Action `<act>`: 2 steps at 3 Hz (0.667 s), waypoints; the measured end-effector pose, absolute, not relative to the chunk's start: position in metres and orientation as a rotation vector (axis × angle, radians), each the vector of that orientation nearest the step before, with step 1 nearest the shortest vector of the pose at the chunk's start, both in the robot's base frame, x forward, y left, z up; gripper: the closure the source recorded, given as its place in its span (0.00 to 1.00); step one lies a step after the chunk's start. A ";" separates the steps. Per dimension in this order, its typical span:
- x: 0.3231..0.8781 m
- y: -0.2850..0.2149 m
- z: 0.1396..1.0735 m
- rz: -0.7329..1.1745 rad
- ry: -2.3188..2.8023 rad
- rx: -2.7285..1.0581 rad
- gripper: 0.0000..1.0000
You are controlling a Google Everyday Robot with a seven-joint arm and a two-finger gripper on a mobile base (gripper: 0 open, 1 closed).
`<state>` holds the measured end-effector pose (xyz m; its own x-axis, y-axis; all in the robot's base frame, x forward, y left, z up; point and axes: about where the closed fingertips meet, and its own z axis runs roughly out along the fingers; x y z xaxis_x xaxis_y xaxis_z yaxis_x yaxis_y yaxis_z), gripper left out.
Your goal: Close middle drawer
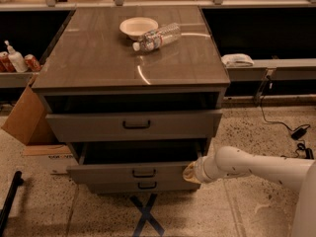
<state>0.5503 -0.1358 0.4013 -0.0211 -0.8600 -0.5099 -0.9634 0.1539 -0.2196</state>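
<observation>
The grey-brown cabinet point(131, 65) has three drawers. The middle drawer point(113, 173) is pulled out part way; its flat front has a small black bar handle point(144, 173) and a dark opening shows above it. My gripper point(190, 173) is at the end of the white arm point(247, 168), which reaches in from the right. The gripper rests against the right end of the middle drawer's front. The top drawer point(133, 125) also stands out a little. The bottom drawer's front point(144, 185) shows just under the middle one.
A white bowl point(138, 27) and a lying plastic bottle point(158, 36) are on the cabinet top. A cardboard box point(27, 125) stands at the cabinet's left. Bottles and cans point(15, 59) sit on a left shelf. A cable and plug point(297, 132) lie on the floor at right.
</observation>
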 end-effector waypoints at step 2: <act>0.575 -0.132 0.401 0.278 1.914 -1.720 1.00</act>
